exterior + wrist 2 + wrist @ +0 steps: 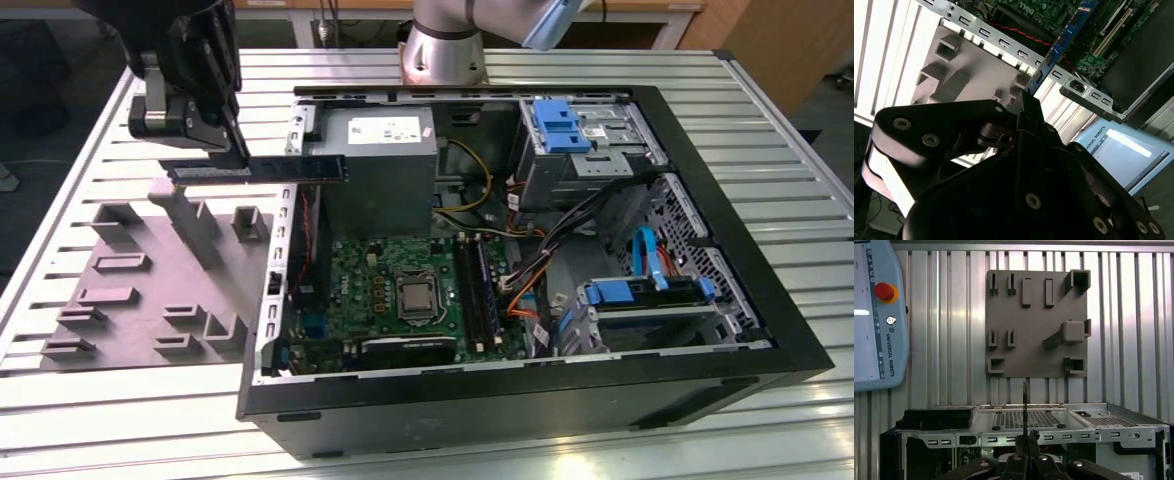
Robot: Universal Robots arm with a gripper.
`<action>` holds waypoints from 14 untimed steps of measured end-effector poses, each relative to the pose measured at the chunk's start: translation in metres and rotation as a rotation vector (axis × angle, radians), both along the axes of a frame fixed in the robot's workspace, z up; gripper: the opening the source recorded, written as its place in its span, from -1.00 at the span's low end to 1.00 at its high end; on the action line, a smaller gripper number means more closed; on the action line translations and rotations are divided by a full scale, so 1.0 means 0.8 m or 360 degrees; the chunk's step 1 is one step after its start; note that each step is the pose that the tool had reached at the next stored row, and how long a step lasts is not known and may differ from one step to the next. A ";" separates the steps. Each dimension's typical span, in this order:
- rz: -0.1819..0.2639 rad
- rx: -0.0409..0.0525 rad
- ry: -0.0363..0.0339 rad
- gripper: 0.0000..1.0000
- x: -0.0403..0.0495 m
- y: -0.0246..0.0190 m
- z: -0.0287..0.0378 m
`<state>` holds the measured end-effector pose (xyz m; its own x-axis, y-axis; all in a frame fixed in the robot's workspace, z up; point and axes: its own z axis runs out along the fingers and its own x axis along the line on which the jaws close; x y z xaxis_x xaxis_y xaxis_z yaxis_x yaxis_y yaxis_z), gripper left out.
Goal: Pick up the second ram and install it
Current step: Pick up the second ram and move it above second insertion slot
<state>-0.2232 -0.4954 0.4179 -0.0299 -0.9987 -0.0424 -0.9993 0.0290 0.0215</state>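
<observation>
Hidden or cropped
Your gripper (230,158) hides the stretch of the second ram (287,168) it clamps; the exterior view's top edge crops the arm (447,45), and the teach pendant (874,315) runs off the first wrist view.

The slatted aluminium table (80,400) is carrying everything here. A pale grey moulded tray (147,300) with upright blocks is lying flat on the slats toward the exterior view's left. Just beside it, with a strip of bare slats between them, an open black computer case (534,405) is lying on its side, opening upward. The robot arm's base (443,55) is standing behind the case. In the first wrist view a teach pendant (874,315) is sitting over the slats, apart from the tray.
</observation>
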 end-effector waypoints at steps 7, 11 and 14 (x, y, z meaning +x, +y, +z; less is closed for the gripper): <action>0.0000 0.0000 0.0000 -0.77 0.006 0.0000 0.0000; 0.0000 0.0000 0.0000 -0.77 0.010 0.0000 0.0000; 0.0000 0.0000 0.0000 -0.77 0.013 0.0001 0.0000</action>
